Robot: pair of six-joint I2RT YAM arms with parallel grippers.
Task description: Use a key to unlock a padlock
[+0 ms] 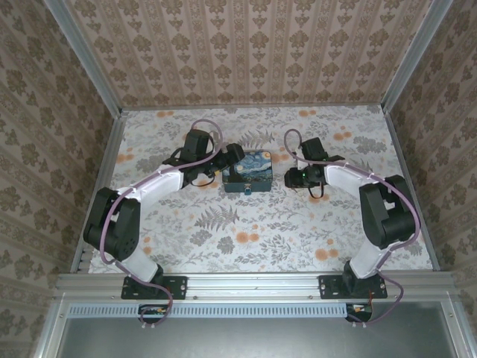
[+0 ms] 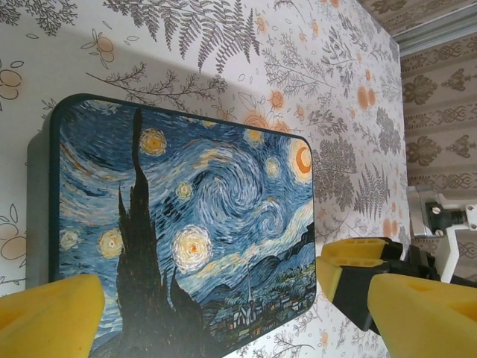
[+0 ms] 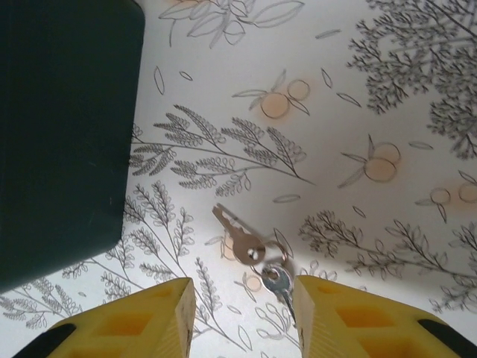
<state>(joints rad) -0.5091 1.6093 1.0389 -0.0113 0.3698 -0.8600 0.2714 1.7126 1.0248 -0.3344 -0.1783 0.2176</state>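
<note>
Hidden: the padlock is out of sight in both wrist views, but from above you see it on the front of the box. The box is cut off at the frame edge in both wrist views.
Keys: two keys on one ring lie flat on the table, between the right gripper fingertips. Contact with a finger is unclear.
Right gripper: half spread, pinching nothing.
Left gripper: spread wide, above the painted lid of the box.
Arms: from above, you see the left arm and the right arm with elbows out and forearms turned inward to the box.
</note>
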